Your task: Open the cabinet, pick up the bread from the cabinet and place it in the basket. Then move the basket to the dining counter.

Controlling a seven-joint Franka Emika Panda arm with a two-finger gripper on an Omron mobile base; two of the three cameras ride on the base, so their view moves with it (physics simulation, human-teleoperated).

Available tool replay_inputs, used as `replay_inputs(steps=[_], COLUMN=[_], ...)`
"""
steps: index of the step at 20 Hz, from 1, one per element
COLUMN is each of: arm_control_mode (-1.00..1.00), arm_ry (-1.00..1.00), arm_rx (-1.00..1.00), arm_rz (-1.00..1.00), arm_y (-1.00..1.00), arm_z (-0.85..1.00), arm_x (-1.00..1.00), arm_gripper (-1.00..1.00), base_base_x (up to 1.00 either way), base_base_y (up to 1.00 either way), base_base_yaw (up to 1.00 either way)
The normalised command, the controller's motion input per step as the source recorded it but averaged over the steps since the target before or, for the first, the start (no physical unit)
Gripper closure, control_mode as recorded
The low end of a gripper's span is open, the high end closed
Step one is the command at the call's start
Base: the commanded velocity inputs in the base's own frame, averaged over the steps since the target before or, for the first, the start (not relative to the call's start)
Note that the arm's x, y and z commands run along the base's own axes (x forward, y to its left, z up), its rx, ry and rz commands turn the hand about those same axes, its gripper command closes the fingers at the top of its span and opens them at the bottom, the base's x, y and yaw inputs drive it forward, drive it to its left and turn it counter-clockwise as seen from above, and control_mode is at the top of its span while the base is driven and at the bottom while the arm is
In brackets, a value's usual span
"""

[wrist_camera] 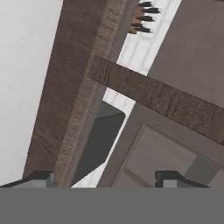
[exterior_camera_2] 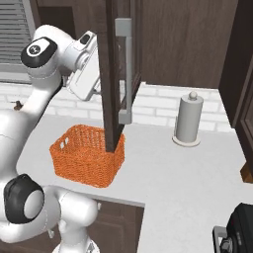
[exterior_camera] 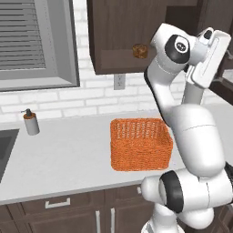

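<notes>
The dark wall cabinet (exterior_camera: 119,34) hangs above the worktop, and the small brown bread (exterior_camera: 140,51) sits on its lower shelf. One cabinet door (exterior_camera_2: 112,74) stands swung out, edge-on, its long silver handle (exterior_camera_2: 126,69) facing right. My gripper (wrist_camera: 105,177) is open, raised to cabinet height just left of that door's edge, with the dark wooden edge (wrist_camera: 78,87) running close by its left fingertip (wrist_camera: 41,176). The orange wicker basket (exterior_camera: 141,143) rests on the worktop below the cabinet and holds nothing. The dining counter is out of view.
A soap dispenser (exterior_camera: 31,122) stands near the sink (exterior_camera: 7,145) at the left. To the right of the basket (exterior_camera_2: 89,155) a paper towel roll (exterior_camera_2: 189,118) stands by the wall. A dark appliance (exterior_camera_2: 239,230) sits at the worktop's near right corner.
</notes>
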Motion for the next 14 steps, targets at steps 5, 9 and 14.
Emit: replay_inputs(steps=[5,9,14], arm_control_mode=[-1.00,-1.00,-1.00], arm_ry=[0.00,0.00,0.00], arm_rx=[0.00,0.07,0.20], arm_rz=[0.00,0.00,0.00], arm_y=[-0.01,0.84,1.00], arm_z=[-0.02,-0.22,-0.44], arm_x=[0.00,0.00,0.13], arm_gripper=[-1.00,-1.00,-1.00], base_base_x=[0.00,0.00,0.00], base_base_y=[0.00,0.00,0.00], base_base_yaw=[0.00,0.00,0.00])
